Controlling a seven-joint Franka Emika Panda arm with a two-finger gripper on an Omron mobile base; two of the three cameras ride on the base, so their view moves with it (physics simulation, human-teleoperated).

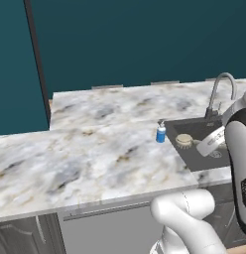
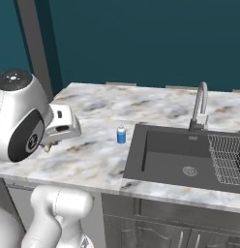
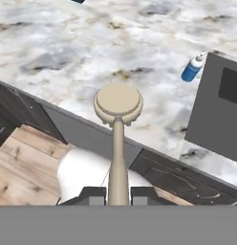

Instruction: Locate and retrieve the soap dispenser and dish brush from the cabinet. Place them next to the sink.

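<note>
One dish brush [image 3: 118, 125] clamped in gripper [image 3: 118, 192], head pointing away

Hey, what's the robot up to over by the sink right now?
The robot's gripper is shut on the handle of the dish brush, carrying it head-forward above the front edge of the marble counter. The soap dispenser already stands upright on the counter just left of the sink. The brush has not been set down yet, so it looks like the second item on its way to join the bottle.
</note>
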